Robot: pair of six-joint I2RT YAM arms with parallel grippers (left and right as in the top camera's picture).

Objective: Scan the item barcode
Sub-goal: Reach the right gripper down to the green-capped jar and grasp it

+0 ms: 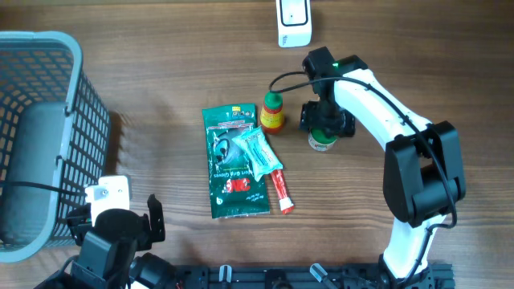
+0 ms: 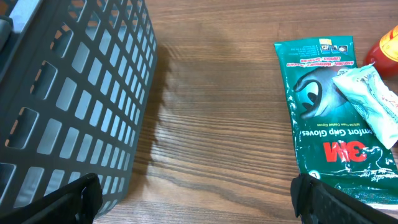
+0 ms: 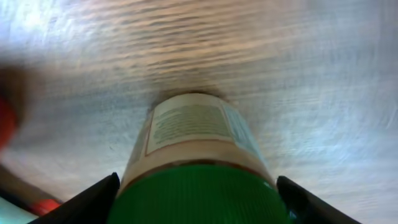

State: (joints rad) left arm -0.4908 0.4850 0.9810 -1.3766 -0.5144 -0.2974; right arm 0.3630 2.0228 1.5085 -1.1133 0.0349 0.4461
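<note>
At the far left a grey-blue plastic mesh basket (image 1: 48,120) stands on the wooden table (image 1: 161,80), with something grey inside it that I cannot make out. Just below the basket's near corner sits the left gripper (image 2: 196,190), its two fingers spread wide with only bare wood between them, touching nothing. In the middle of the table a green 3M Comfort Grip Gloves pack (image 1: 233,172) lies flat and lengthwise. A small pale green pouch (image 1: 259,152) lies slantwise across the pack's right half. A red tube (image 1: 281,191) pokes out from under the pouch toward the near right, its end on the wood. Just beside the pack's upper right corner is a red and yellow bottle with a green cap (image 1: 273,112). At the far edge, above that bottle, a white barcode scanner (image 1: 294,24) is partly cut off by the frame. Right of the bottle, close but apart from it, is the green-lidded jar (image 1: 323,141), upright and well short of the scanner. The right gripper (image 3: 198,183) sits over it from above. The wrist view shows its fingers (image 3: 93,199) standing open at either side of the green lid. A label of small print faces that camera, and the table behind is blurred
</note>
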